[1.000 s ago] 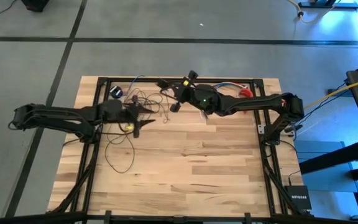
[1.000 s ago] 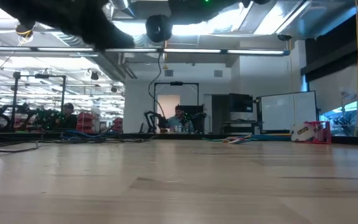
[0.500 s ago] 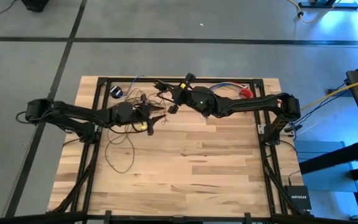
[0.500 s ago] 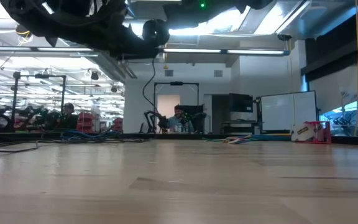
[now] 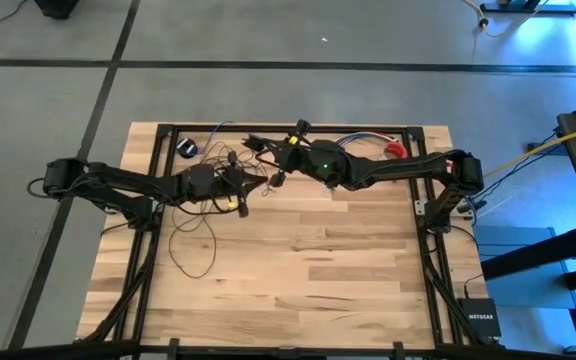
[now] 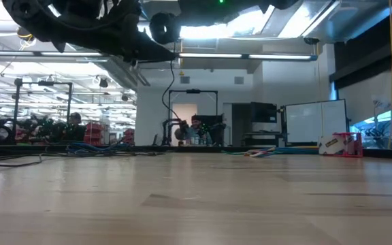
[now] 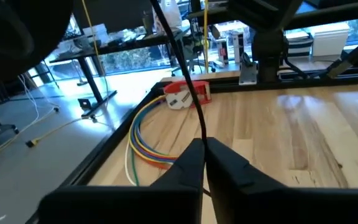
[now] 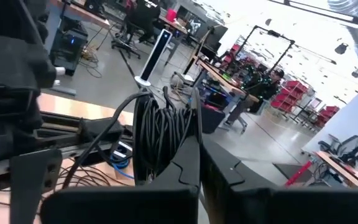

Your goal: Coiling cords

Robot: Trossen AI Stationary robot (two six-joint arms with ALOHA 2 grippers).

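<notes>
The left gripper (image 7: 202, 144), spread a second ago, is now pinched on the cord (image 7: 180, 65), whose coil (image 8: 160, 134) is clamped by the right gripper (image 8: 199, 152), so another loop can be drawn.

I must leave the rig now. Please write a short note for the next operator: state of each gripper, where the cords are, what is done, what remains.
Left gripper: shut on a strand of the cords, raised over the far left part of the table.
Right gripper: shut on the coiled bundle, lifted close beside the left one.
Done: several turns are gathered in the right gripper.
Left: loose loops lie on the table near the left arm; the puck sits by the far edge. Keep winding these in.
</notes>
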